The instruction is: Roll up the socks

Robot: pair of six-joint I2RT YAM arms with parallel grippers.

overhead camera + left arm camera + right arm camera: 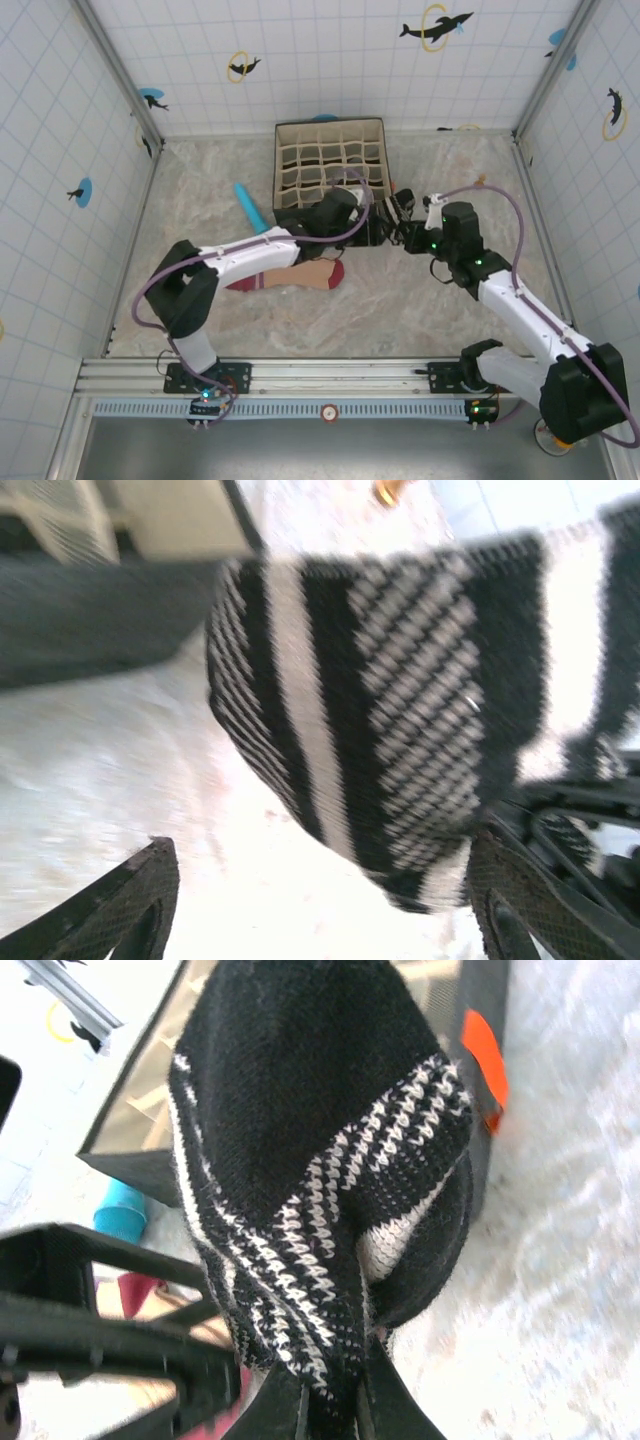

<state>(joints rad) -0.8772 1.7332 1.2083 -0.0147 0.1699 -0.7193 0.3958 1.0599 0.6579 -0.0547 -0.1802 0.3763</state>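
Marbled table [420, 300] — two socks [305, 276] [320, 1160], one box [329, 125]

White tiled walls [330, 60], dolphin stickers [436, 27], marbled beige floor [400, 310]

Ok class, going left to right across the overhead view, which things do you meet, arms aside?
blue cylinder → divided box → black-and-white sock. The peach sock stretches below the first two, so it is left out.
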